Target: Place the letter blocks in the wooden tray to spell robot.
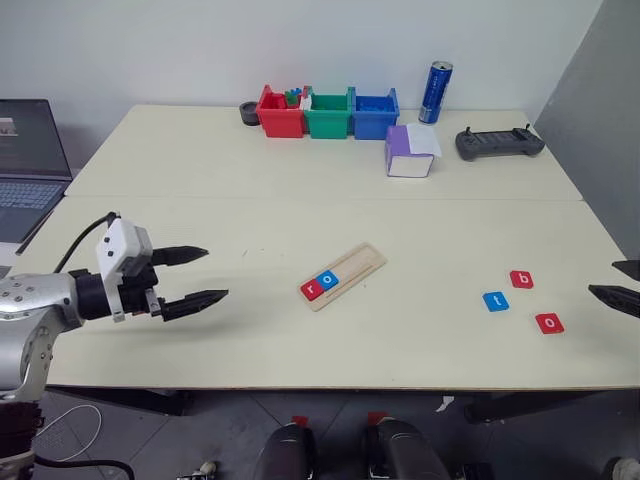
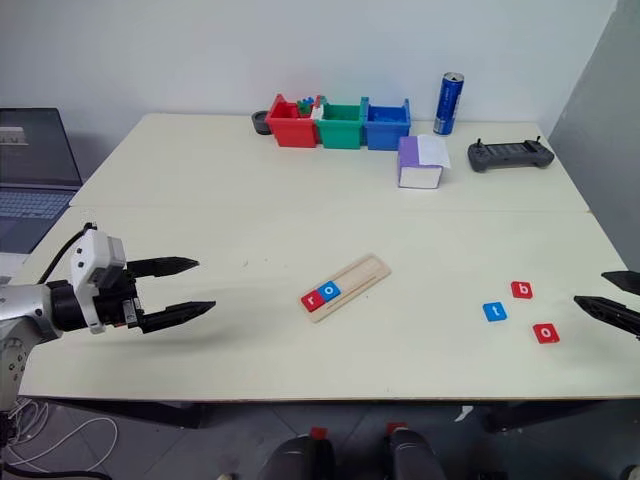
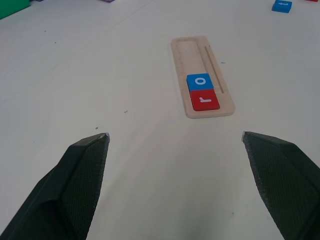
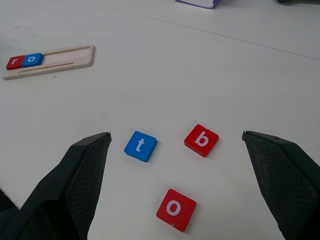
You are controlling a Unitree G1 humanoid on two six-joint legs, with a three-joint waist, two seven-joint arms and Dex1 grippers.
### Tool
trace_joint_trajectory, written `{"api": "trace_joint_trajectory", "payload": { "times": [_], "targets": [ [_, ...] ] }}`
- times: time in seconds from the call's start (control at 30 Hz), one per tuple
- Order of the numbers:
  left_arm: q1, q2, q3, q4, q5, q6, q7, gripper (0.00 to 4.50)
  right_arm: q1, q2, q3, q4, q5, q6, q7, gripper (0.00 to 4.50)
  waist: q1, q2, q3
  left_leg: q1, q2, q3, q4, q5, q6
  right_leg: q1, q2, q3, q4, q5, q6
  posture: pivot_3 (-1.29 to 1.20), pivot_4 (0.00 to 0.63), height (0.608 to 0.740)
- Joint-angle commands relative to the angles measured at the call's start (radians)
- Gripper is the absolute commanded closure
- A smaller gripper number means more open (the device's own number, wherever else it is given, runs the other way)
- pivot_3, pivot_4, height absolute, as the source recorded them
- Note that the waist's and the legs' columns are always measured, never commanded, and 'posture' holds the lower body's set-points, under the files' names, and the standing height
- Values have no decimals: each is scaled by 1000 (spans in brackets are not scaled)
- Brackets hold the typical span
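Centre frame: wooden tray (image 1: 346, 276) holding r (image 1: 311, 290) and blue o (image 1: 326, 281). Lower right on counter (image 1: 200, 170): b (image 1: 521, 279), t (image 1: 495, 301), red o (image 1: 549, 323), close together. Left gripper (image 1: 196, 275) and right gripper (image 1: 618, 283) both spread, empty. Risks: grabbing t or red o before b; nudging neighbours.

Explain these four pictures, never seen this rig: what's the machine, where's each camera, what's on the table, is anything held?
It is a humanoid robot with two arms, each ending in two black fingers. Two pictures come from its head, looking down over the table; the other two come from cameras on each wrist, looking along the fingers. The left gripper and right gripper are both open and hold nothing. On the table, the wooden tray holds a red r block and a blue o block. Loose near the right gripper lie the blue t block, red b block and red o block. Behind are coloured bins, a can and a controller.
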Motion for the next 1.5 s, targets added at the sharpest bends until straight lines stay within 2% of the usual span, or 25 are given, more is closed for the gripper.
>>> {"api": "trace_joint_trajectory", "payload": {
  "times": [0.03,0.2,0.3,0.5,0.63,0.9,1.2,1.5],
  "targets": [
    [1,9,23,-26,-11,-4,5,0,-14,-11,-14,-6,1,-15,9,28,0,0,0,0,0,0,0,0,0,0,0,0,0,0,0,0,150,740],
    [5,0,23,-53,-54,53,6,0,-31,-4,1,7,5,-25,11,28,0,0,0,0,0,0,0,0,-1,0,0,0,0,0,0,0,150,740],
    [16,-35,-24,-118,-67,76,26,0,-50,7,39,-45,25,-4,6,28,0,0,0,0,0,0,0,0,-1,0,0,0,0,0,0,0,150,740],
    [2,-201,-163,-181,28,41,191,0,-111,62,186,-226,43,34,-52,28,0,0,0,1,0,-1,1,1,-1,2,0,0,0,0,0,0,150,740],
    [40,-291,-229,-156,161,-101,292,0,-139,106,261,-341,65,70,-98,28,0,0,0,1,0,-1,0,1,-2,2,0,0,0,0,0,0,150,740],
    [118,-434,-329,-165,226,-169,384,0,-177,202,391,-519,117,131,-194,28,2,0,0,1,0,-2,1,0,0,3,0,-1,-1,0,0,0,150,740],
    [58,-456,-373,-50,268,-168,406,0,-217,241,441,-542,125,142,-240,28,3,0,0,1,0,-5,3,0,1,5,0,-2,0,0,1,0,150,740],
    [-97,-467,-407,170,313,-242,366,0,-210,247,451,-558,133,140,-258,28,3,0,0,-1,0,-7,7,-1,1,5,0,-5,0,0,1,0,150,740]
  ]
}}
